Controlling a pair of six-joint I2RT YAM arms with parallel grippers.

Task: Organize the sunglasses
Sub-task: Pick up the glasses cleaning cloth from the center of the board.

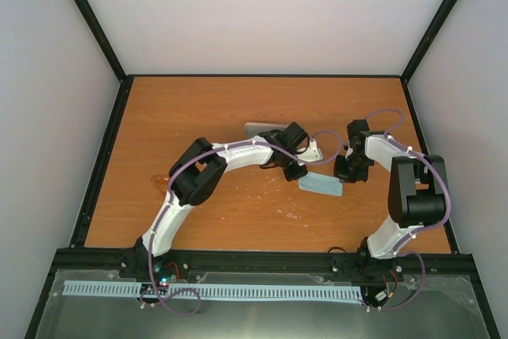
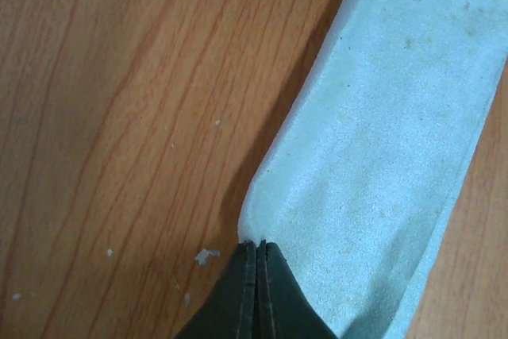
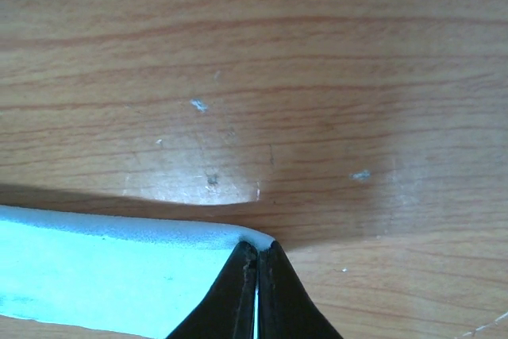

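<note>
An orange lens of the sunglasses (image 1: 159, 181) peeks out on the table to the left of the left arm's elbow; the rest is hidden by the arm. A folded light blue cloth (image 1: 320, 186) lies between the two grippers at mid-table. My left gripper (image 1: 295, 172) is shut on the cloth's left corner. In the left wrist view the gripper (image 2: 259, 245) pinches the cloth (image 2: 381, 140) at its edge. My right gripper (image 1: 343, 172) is shut on the other end. In the right wrist view that gripper (image 3: 258, 250) clamps a corner of the cloth (image 3: 103, 275), which is raised slightly off the wood.
A pale rounded case (image 1: 264, 128) lies just behind the left wrist. The wooden table (image 1: 238, 220) is bounded by a black frame (image 1: 103, 156) and white walls. Small white specks (image 2: 206, 256) dot the wood.
</note>
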